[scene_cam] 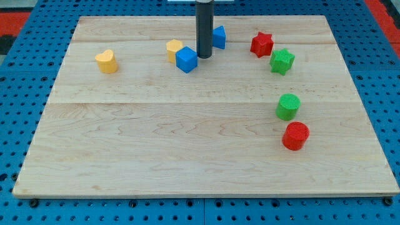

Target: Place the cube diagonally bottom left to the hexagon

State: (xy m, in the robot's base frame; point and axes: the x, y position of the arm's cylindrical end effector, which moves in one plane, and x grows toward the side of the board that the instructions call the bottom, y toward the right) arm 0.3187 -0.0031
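The blue cube (186,60) sits near the view's top centre of the wooden board (187,137). It touches the lower right side of the yellow hexagon (174,49). My tip (204,57) is just to the right of the blue cube, very close to it or touching. The dark rod rises straight up from there to the view's top edge.
A blue block (218,37) is partly hidden behind the rod. A yellow heart (107,61) lies at the left. A red star (262,44) and a green star (282,60) lie at the upper right. A green cylinder (288,106) and a red cylinder (295,135) lie at the right.
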